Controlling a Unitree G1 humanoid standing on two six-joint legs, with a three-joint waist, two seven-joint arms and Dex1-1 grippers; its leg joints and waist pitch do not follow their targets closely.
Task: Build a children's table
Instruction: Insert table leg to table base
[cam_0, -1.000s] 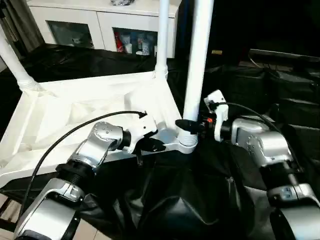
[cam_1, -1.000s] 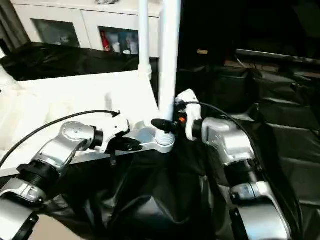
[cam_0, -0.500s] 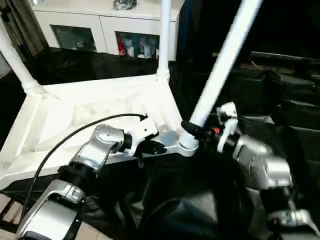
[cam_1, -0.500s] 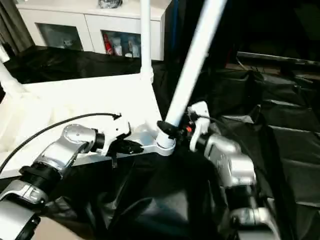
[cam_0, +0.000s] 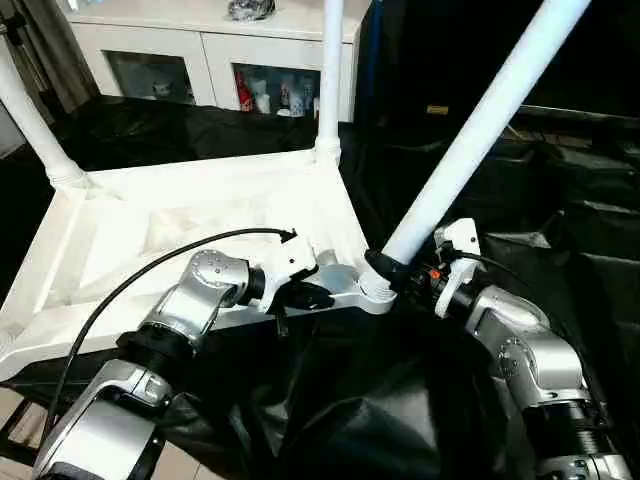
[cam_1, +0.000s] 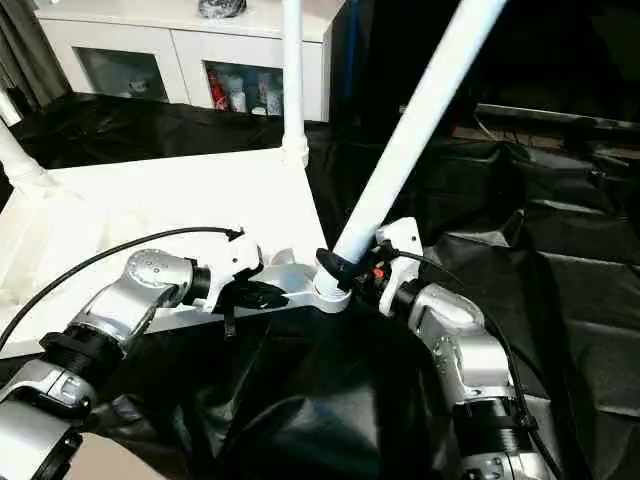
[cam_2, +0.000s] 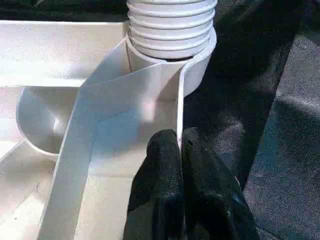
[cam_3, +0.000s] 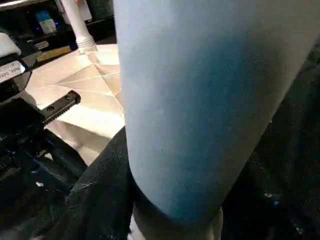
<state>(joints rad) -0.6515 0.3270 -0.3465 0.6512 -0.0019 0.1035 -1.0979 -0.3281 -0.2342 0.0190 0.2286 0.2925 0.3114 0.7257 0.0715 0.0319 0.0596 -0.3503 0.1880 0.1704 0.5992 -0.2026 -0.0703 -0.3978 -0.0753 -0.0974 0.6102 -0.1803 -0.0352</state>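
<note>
Tilting sharply away to the robot's right, the near leg is now held at a slant, where a second ago it stood upright in the near corner socket; its threaded end is judged to be no longer squarely seated, so it must be righted before it can be screwed home. The leg's base is gripped by the right claw, clenched around it. The top's thin rim beside that socket is pinched by the left claw, closed tight on it. The top lies underside up on black sheeting. Three legs are counted: two seated upright in the far corners and the tilted one. One top is seen.
</note>
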